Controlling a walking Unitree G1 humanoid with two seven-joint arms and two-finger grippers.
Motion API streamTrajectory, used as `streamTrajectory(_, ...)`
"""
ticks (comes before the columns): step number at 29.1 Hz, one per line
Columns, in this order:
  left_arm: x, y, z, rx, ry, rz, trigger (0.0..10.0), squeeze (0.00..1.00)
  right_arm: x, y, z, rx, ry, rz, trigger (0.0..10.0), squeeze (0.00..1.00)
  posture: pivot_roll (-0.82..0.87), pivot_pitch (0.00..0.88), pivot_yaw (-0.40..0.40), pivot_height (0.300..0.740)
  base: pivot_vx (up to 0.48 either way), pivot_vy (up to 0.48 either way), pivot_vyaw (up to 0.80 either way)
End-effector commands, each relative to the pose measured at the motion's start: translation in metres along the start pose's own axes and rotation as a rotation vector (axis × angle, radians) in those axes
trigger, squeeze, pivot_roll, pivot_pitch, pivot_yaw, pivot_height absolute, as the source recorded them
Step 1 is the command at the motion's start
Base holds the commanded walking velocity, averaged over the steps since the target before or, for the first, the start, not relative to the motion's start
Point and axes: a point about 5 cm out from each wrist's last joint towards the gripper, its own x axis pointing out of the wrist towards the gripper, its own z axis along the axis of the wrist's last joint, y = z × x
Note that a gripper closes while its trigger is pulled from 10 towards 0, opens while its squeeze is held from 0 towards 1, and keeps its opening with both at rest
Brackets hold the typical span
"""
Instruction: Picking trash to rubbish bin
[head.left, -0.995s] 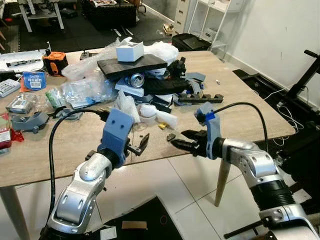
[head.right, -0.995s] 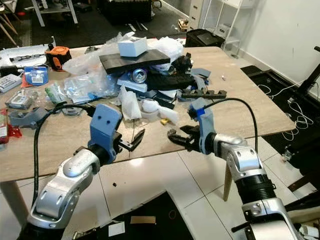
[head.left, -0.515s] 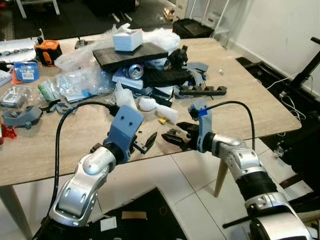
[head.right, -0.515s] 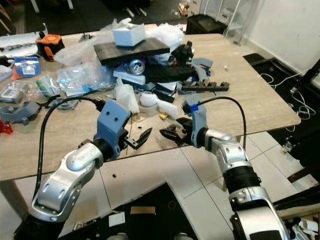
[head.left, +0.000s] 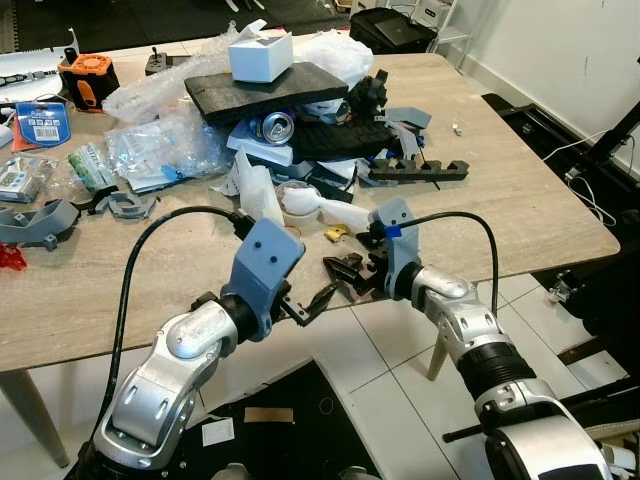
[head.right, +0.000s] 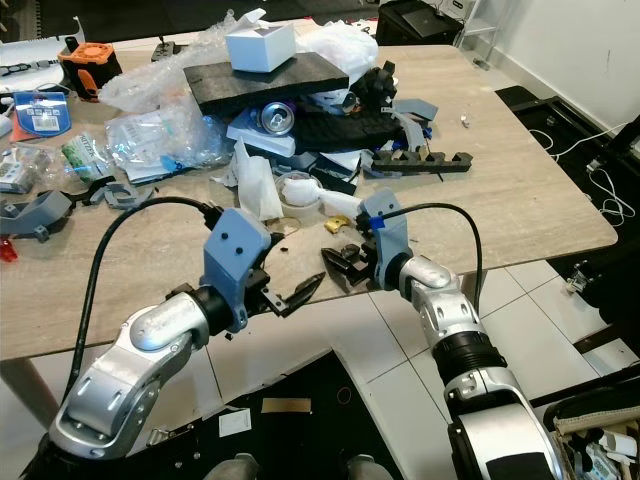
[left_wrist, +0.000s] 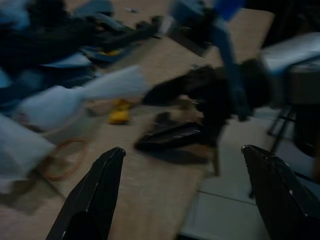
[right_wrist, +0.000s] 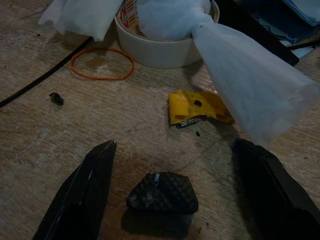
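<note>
The right gripper (right_wrist: 165, 165) is spread wide with a black scrap (right_wrist: 163, 193) between its fingers on the table (head.left: 520, 200) near the front edge; closing off-centre could flick the scrap off the edge or catch the yellow scrap (right_wrist: 192, 107) just beyond. The scrap is small, dark and lumpy, perhaps textured plastic. The left gripper (head.left: 312, 300), also wide, hovers nearby, empty.

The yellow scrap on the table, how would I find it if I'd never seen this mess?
Start at the wooden table and its big heap of trash, then come to the near edge where the right gripper hovers open. Just past it, beside the white tape roll, lies the yellow scrap. It is the only bright yellow piece, small and crumpled.
</note>
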Motion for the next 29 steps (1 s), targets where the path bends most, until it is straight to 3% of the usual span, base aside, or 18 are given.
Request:
streamTrajectory(1, -0.001, -0.012, -0.001, -0.006, 0.011, -0.094, 10.0, 0.00, -0.005, 0.004, -0.028, 0.012, 0.118, 0.001, 10.0, 0.00, 0.24, 0.246, -0.055, 0.740, 0.000, 0.000, 0.00)
streamTrajectory(4, -0.004, -0.018, -0.001, 0.022, 0.033, -0.181, 10.0, 0.00, -0.005, 0.002, -0.031, -0.011, 0.142, -0.013, 10.0, 0.00, 0.24, 0.243, -0.051, 0.740, 0.000, 0.000, 0.00)
streamTrajectory(11, -0.006, -0.014, -0.009, 0.100, 0.100, -0.193, 10.0, 0.00, -0.005, -0.001, -0.035, -0.028, 0.170, -0.024, 10.0, 0.00, 0.24, 0.237, -0.048, 0.740, 0.000, 0.000, 0.00)
streamTrajectory(16, -0.010, -0.014, -0.013, 0.115, 0.131, -0.216, 10.0, 0.00, -0.008, -0.003, -0.040, -0.069, 0.244, -0.028, 10.0, 0.00, 0.24, 0.237, -0.047, 0.740, 0.000, 0.000, 0.00)
streamTrajectory(21, -0.011, -0.012, -0.014, 0.120, 0.140, -0.213, 10.0, 0.00, -0.012, -0.010, -0.039, -0.068, 0.260, -0.040, 10.0, 0.00, 0.24, 0.235, -0.048, 0.740, 0.000, 0.000, 0.00)
streamTrajectory(29, -0.010, -0.011, -0.015, 0.122, 0.143, -0.220, 10.0, 0.00, -0.018, -0.007, -0.051, -0.042, 0.338, -0.007, 10.0, 0.00, 0.24, 0.233, -0.045, 0.740, 0.000, 0.000, 0.00)
